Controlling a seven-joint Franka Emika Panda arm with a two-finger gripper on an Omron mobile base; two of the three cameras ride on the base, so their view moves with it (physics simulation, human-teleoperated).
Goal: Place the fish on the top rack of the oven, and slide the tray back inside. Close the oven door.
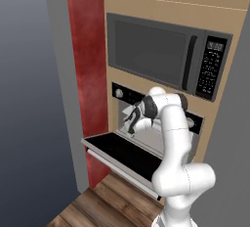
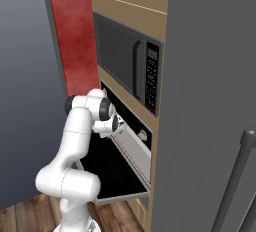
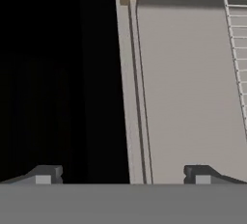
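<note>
The black oven (image 1: 118, 93) stands with its door (image 1: 122, 152) dropped flat toward me, dark glass facing up. My gripper (image 1: 132, 121) hangs just above the door's inner edge at the mouth of the cavity. It also shows in the right base view (image 2: 118, 124). In the hand view the gripper (image 3: 123, 175) is open, fingertips wide apart with nothing between them. Under it lie the black door glass (image 3: 58, 83), its pale edge, and the flat pale grey floor of the cavity. A wire grid (image 3: 236, 25) runs along the far right. The fish is out of view.
A grey microwave (image 1: 166, 55) with a keypad sits directly above the oven. A red wall panel (image 1: 88, 74) borders the oven's left side. A tall grey fridge side with a bar handle (image 2: 235, 176) stands to the right. The open door juts out over the wooden floor (image 1: 112, 201).
</note>
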